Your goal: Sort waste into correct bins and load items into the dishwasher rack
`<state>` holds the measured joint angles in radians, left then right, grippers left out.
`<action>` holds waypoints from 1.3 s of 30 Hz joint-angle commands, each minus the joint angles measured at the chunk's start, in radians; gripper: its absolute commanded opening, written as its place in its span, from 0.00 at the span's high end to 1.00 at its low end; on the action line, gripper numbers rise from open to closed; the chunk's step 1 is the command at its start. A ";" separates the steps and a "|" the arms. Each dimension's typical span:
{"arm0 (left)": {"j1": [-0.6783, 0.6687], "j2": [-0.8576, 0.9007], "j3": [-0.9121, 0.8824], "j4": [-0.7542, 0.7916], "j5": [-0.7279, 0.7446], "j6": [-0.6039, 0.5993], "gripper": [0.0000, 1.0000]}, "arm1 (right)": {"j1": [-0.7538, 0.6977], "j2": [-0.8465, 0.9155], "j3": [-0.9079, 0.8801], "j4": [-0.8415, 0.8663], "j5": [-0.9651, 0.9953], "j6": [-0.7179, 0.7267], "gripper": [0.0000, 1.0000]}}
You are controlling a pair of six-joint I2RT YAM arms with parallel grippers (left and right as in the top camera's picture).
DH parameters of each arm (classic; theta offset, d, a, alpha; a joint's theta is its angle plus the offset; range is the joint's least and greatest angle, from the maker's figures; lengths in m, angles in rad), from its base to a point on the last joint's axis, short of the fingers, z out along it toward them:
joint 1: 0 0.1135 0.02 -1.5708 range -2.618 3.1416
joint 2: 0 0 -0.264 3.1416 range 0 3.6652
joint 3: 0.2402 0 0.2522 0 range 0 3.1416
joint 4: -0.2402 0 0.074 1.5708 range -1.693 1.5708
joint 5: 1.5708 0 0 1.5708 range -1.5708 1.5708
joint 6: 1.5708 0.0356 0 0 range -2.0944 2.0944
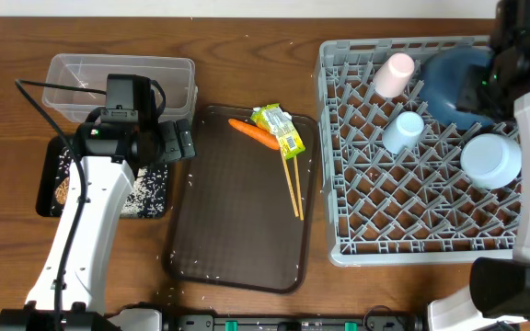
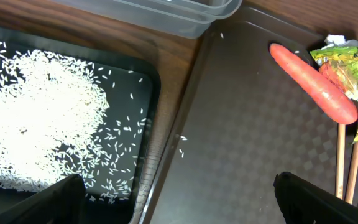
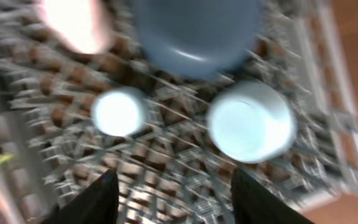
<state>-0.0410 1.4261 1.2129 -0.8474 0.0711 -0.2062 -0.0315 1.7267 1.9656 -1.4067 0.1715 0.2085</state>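
Note:
The grey dishwasher rack holds a pink cup, a light-blue cup, a small light-blue bowl and a big blue plate-bowl. My right gripper hovers open above them, empty, in a blurred view. An orange carrot, a green-yellow wrapper and wooden chopsticks lie on the brown serving tray. My left gripper stands wide open and empty over the seam between that tray and the black tray, which holds white rice.
A clear plastic tub sits behind the black tray at the back left. A small brown lump lies in the black tray. Stray rice grains dot the serving tray. My left arm covers part of the black tray.

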 commanded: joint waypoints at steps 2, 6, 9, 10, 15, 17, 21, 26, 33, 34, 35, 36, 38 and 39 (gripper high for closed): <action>0.004 0.005 -0.007 -0.001 -0.012 0.002 0.02 | 0.097 -0.025 -0.023 0.082 -0.170 -0.076 0.41; 0.004 0.005 -0.007 0.000 -0.012 0.002 0.02 | 0.206 -0.023 -0.074 0.206 -0.177 -0.076 0.29; 0.004 0.005 -0.007 0.019 -0.012 0.002 0.02 | 0.283 -0.023 -0.131 0.306 -0.180 -0.076 0.24; 0.004 0.005 -0.007 0.022 -0.012 0.002 0.02 | 0.312 -0.022 -0.157 0.346 -0.180 -0.075 0.24; 0.004 0.005 -0.007 0.022 -0.012 0.002 0.02 | 0.409 0.003 -0.262 0.500 -0.167 -0.044 0.24; 0.004 0.005 -0.007 0.022 -0.012 0.002 0.02 | 0.435 0.030 -0.288 0.546 -0.169 -0.018 0.25; 0.004 0.005 -0.007 0.022 -0.012 0.002 0.02 | 0.487 0.118 -0.295 0.587 -0.170 -0.011 0.25; 0.004 0.005 -0.007 0.022 -0.012 0.002 0.02 | 0.527 0.218 -0.295 0.593 -0.168 -0.011 0.25; 0.004 0.005 -0.007 0.022 -0.012 0.002 0.02 | 0.546 0.289 -0.295 0.583 -0.180 -0.014 0.25; 0.004 0.005 -0.007 0.022 -0.012 0.002 0.02 | 0.550 0.294 -0.295 0.583 -0.180 -0.016 0.25; 0.004 0.005 -0.007 0.022 -0.012 0.002 0.02 | 0.555 0.301 -0.295 0.587 -0.179 -0.028 0.25; 0.004 0.005 -0.007 0.022 -0.012 0.002 0.02 | 0.558 0.302 -0.295 0.593 -0.179 -0.035 0.26; 0.004 0.005 -0.007 0.022 -0.012 0.002 0.02 | 0.565 0.312 -0.295 0.608 -0.179 -0.047 0.27; 0.004 0.005 -0.007 0.022 -0.012 0.002 0.02 | 0.568 0.320 -0.295 0.619 -0.179 -0.051 0.28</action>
<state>-0.0410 1.4261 1.2129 -0.8261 0.0708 -0.2066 0.5152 2.0171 1.6714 -0.8017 -0.0044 0.1745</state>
